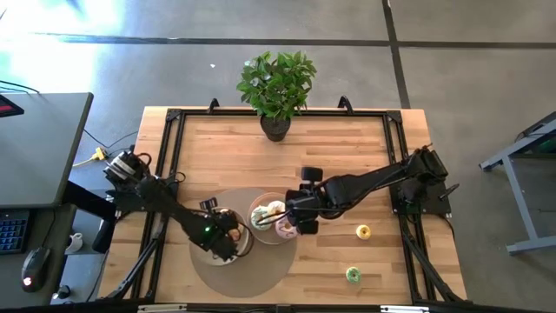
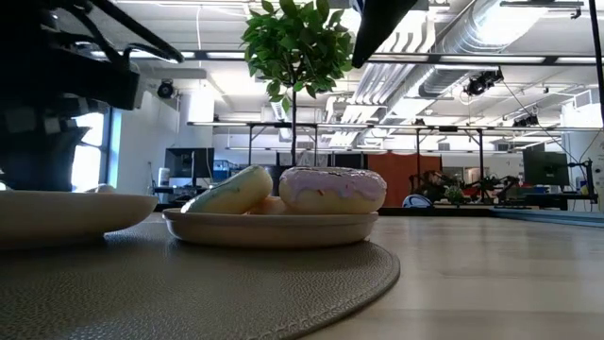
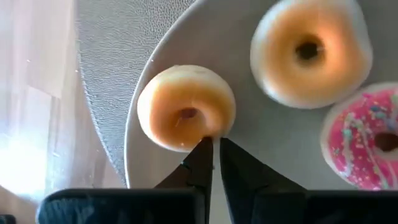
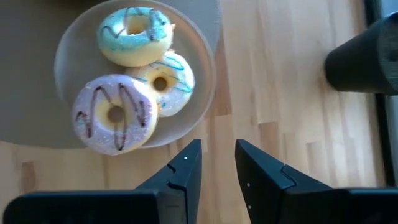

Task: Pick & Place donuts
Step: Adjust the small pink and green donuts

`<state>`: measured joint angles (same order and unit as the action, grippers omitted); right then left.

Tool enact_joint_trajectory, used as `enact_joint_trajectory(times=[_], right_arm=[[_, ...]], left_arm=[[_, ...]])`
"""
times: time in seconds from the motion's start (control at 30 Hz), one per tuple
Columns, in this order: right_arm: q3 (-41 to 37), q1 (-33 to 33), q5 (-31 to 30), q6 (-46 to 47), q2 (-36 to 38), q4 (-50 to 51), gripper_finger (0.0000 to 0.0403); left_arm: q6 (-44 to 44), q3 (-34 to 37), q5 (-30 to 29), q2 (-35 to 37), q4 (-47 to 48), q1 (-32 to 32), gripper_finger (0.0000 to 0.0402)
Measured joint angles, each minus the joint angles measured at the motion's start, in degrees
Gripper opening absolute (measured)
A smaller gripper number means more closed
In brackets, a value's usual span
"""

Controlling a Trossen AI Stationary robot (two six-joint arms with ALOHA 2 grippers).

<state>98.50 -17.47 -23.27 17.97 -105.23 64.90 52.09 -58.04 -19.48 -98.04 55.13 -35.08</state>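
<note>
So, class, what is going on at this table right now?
Two robot arms are sorting toy donuts onto two plates on a round mat. The left gripper is over its plate, fingers nearly together beside a plain glazed donut, holding nothing. The right gripper hangs empty by the other plate, which holds three iced donuts. A yellow donut and a green donut lie loose on the table.
</note>
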Motion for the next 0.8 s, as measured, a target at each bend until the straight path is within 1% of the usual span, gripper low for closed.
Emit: enact_joint_trajectory(times=[0.13, 0.3, 0.4, 0.5, 0.67, 0.8], right_arm=[[0.0, -0.3, 0.0, 0.0, 0.0, 0.0, 0.0094], [0.0, -0.6, -0.2, 0.0, 0.0, 0.0, 0.0094], [0.0, -0.7, -0.1, 0.0, 0.0, 0.0, 0.0094], [0.0, -0.7, -0.1, 0.0, 0.0, 0.0, 0.0094], [0.0, -0.7, -0.1, 0.0, 0.0, 0.0, 0.0094], [0.0, -0.7, -0.1, 0.0, 0.0, 0.0, 0.0094]], left_arm=[[-2.8, 0.0, 1.5, 0.0, -1.0, 1.1, 0.0039], [-4.2, -1.1, 2.5, 0.0, -0.9, 1.0, 0.0087], [-4.4, -1.7, 1.4, 0.0, -0.9, 1.0, 0.0118], [-5.3, -1.7, -0.7, 0.0, -1.2, 1.0, 0.0138], [-5.5, -1.6, -2.4, 0.0, -1.5, 1.0, 0.0137], [-5.6, -0.3, -2.8, 0.0, -2.8, 1.0, 0.0113]])
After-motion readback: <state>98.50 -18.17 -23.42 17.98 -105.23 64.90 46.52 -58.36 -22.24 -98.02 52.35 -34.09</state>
